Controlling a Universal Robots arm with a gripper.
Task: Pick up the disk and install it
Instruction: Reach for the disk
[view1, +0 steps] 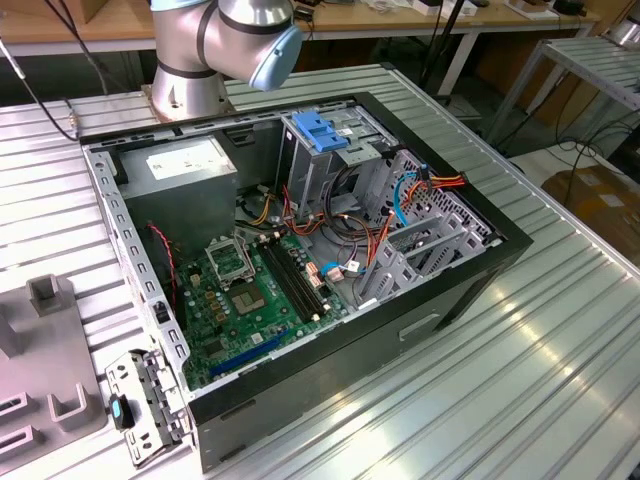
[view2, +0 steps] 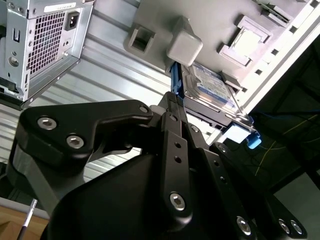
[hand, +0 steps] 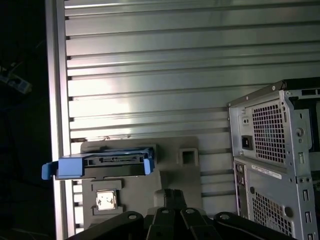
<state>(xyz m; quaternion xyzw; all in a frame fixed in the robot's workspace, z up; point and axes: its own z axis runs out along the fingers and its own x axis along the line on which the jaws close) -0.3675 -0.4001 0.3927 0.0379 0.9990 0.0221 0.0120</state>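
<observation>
The disk (view2: 212, 90) stands on edge in a slot of a grey holder block (view2: 185, 45) on the ribbed metal table, its silver face and white-and-blue label showing between blue side rails. In the first wrist view the disk (hand: 100, 161) shows edge-on, blue rails at both ends, near the table's edge. My gripper (hand: 172, 196) hangs above the holder and apart from the disk, with its black fingers (view2: 173, 107) drawn together and holding nothing. The open computer case (view1: 300, 250) lies on the table, with a metal drive cage under a blue latch (view1: 320, 135).
The case's rear panel (hand: 275, 165) with its power-supply grille stands close beside the holder block. A small square chip (hand: 106, 200) rests in another pocket of the block. The table edge (hand: 55, 125) runs just past the disk. A loose metal bracket (view1: 140, 400) lies by the case.
</observation>
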